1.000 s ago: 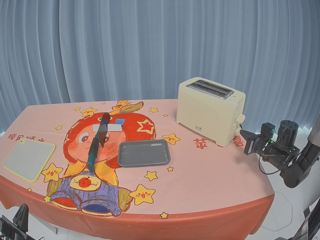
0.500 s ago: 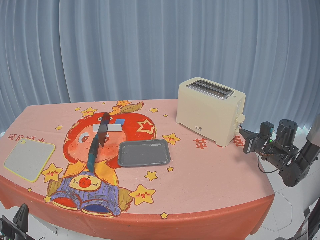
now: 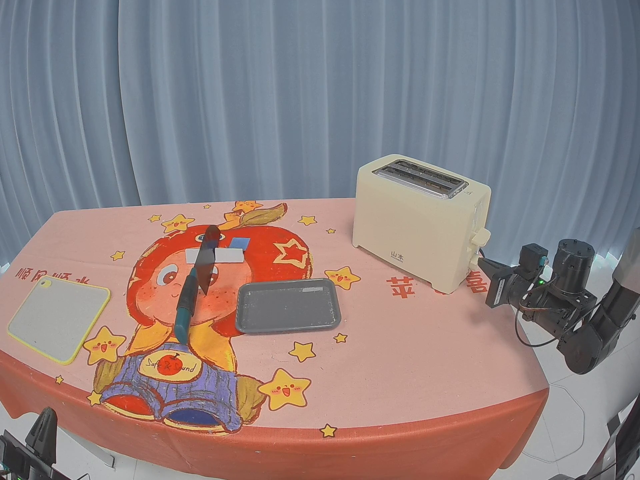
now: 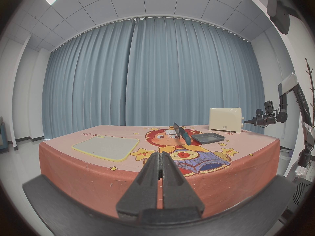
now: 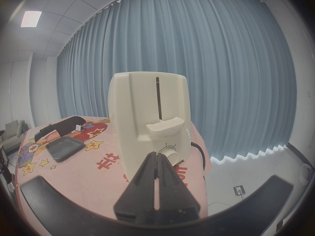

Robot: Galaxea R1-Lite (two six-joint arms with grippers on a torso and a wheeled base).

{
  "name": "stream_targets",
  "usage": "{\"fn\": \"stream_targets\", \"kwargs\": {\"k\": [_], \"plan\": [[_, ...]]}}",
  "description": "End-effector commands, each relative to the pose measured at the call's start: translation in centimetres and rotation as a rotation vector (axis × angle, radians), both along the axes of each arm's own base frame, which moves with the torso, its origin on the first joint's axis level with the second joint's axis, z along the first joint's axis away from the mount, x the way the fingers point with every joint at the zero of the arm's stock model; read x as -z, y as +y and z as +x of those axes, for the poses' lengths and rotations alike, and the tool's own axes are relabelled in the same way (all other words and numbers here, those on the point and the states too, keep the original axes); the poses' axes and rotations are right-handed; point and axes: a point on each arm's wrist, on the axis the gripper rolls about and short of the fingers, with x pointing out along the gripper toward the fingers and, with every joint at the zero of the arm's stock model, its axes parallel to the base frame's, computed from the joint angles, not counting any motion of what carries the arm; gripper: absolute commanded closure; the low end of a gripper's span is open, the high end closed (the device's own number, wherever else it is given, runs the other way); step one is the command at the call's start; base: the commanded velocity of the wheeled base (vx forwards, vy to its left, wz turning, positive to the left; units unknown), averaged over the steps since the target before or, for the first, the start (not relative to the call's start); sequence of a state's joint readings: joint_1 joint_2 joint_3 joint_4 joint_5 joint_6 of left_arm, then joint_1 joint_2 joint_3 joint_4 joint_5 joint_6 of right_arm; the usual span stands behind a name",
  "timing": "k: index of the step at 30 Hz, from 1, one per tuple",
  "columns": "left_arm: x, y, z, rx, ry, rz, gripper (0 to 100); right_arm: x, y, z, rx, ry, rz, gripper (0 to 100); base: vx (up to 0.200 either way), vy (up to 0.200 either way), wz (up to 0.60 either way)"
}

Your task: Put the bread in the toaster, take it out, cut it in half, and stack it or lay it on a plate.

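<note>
Right claw (image 3: 482,262): edged nearer toaster (image 3: 420,218) lever (image 5: 164,126), closed tight, empty. Risk: narrow tip slipping off lever, nudging toaster sideways.

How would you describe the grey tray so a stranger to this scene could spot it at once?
Start at the table with its pink cartoon cloth. Near its middle, between the cream toaster and the leaning knife, lies the tray. It alone is dark grey, shallow and rectangular.

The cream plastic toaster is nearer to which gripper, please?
Right. The right gripper is close beside the cream plastic toaster, at its lever end; the left gripper sits low, far off before the table's front-left edge.
</note>
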State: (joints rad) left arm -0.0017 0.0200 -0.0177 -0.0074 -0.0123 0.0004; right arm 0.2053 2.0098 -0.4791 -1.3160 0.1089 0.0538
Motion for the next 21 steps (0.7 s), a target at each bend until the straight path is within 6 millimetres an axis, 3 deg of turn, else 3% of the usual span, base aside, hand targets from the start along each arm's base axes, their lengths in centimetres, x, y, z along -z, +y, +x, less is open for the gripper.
{"fn": "stream_targets", "kwargs": {"k": [1,21], "plan": [[0.5,0.0,0.1,0.0,0.017,0.0,100,0.1,0.1,0.0,-0.003,0.003,0.0,100,0.0,0.0,0.0],[0.5,0.0,0.1,0.0,0.017,0.0,100,0.3,0.1,0.9,0.006,-0.006,0.0,100,0.0,0.0,0.0]]}}
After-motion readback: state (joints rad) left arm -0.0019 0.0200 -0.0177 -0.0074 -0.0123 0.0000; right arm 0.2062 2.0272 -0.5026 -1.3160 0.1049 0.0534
